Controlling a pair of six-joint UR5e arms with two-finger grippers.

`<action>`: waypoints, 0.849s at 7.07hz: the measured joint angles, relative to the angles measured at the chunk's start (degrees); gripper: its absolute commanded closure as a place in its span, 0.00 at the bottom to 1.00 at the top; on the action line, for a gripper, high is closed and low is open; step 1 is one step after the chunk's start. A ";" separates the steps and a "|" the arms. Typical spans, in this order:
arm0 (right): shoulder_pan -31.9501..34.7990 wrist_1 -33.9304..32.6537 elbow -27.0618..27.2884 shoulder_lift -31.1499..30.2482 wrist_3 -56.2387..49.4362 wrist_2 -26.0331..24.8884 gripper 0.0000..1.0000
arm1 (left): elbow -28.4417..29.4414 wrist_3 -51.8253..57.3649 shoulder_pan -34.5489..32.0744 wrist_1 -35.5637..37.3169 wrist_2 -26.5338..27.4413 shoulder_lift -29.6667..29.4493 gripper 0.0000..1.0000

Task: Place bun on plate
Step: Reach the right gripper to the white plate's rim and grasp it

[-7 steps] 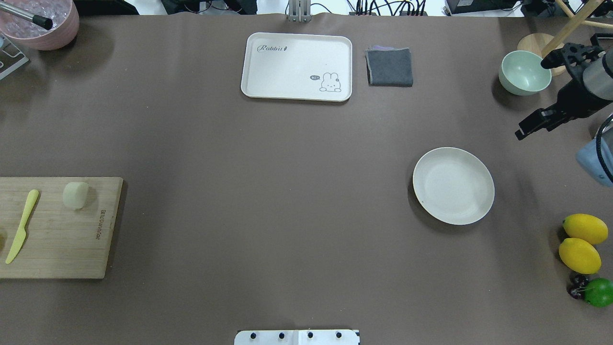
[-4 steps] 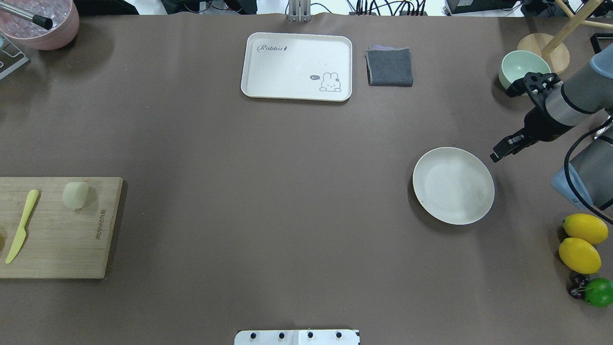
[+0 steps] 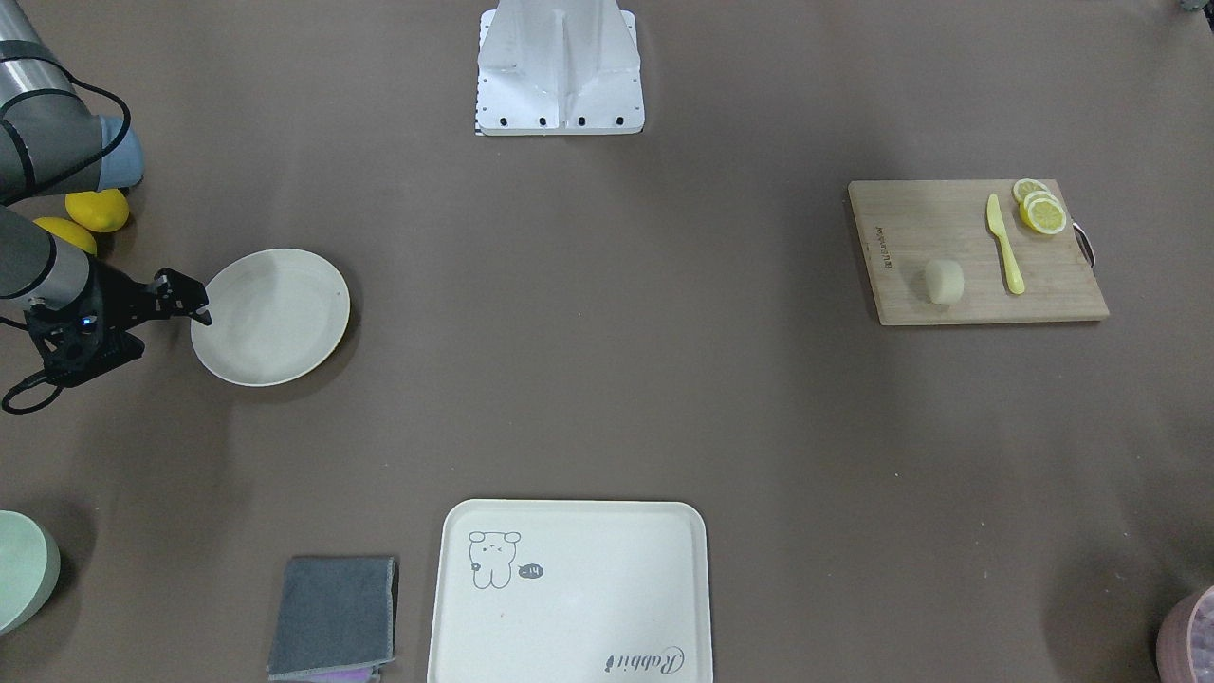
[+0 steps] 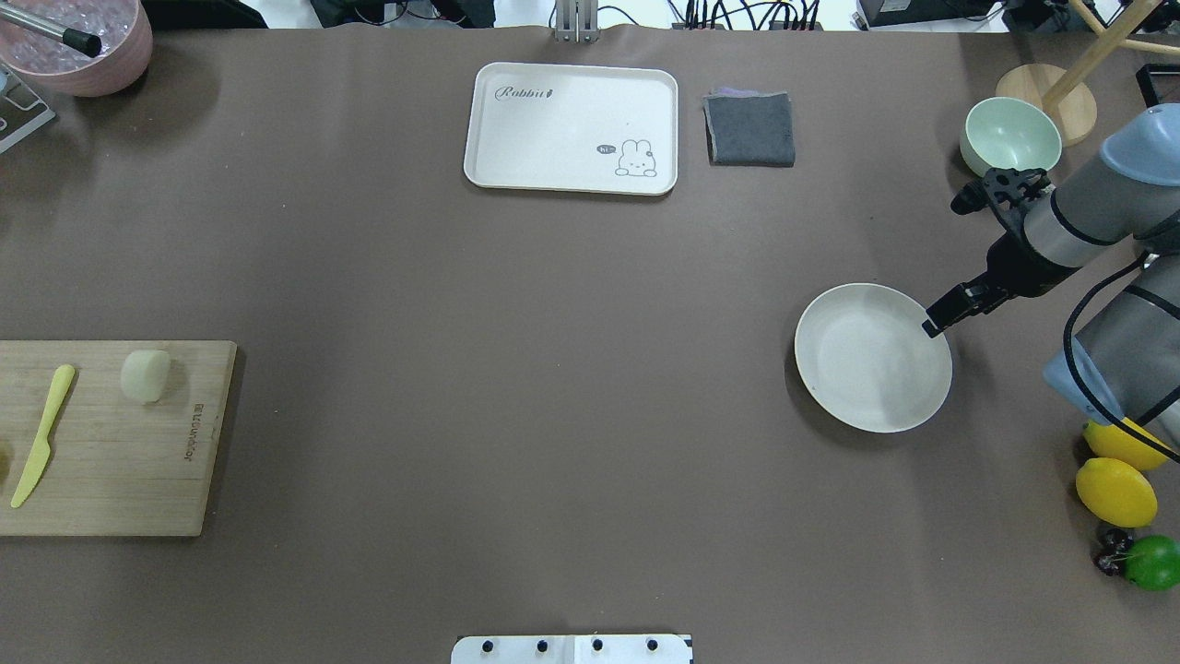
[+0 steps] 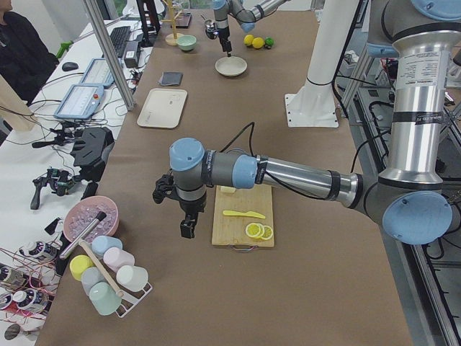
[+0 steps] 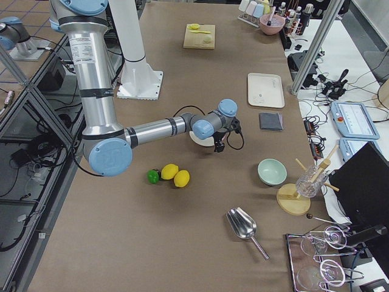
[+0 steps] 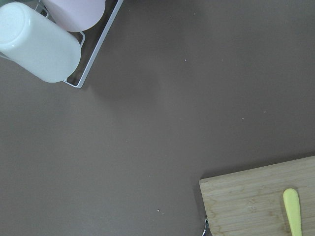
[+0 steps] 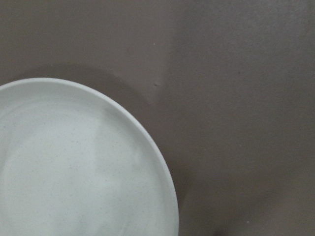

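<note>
Right fingers (image 4: 935, 323) now at plate (image 4: 867, 364) rim
In from the desk's right edge, their gap cannot be told; bun (image 4: 146, 375) waits at left edge.

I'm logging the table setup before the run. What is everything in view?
bun: 1, pale cream, on the cutting board
plate: 1, cream-white, empty, robot's right side
cutting board: 1, wooden, robot's left edge
knife: 1, yellow-green, on the board
lemon slices: about 3, yellow, board's outer end
tray: 1, cream, rabbit drawing, far middle
cloth: 1, grey, folded, beside the tray
bowl: 1, pale green, far right
lemons: 2, yellow, near right edge
right gripper: black, at the plate's rim; open or shut unclear
left gripper: black, beside the board's outer end; state unclear
</note>
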 measured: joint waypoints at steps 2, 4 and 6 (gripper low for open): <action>-0.74 0.01 -0.91 0.23 -0.08 0.07 1.00 | -0.31 -1.23 0.00 -0.01 0.01 0.20 0.02; -0.81 0.05 -1.46 0.40 -0.24 0.22 1.00 | -0.37 -1.41 0.00 0.01 -0.03 0.33 0.02; -0.80 0.02 0.67 0.43 1.53 0.53 1.00 | -0.41 -1.55 0.02 0.13 -0.04 0.38 0.02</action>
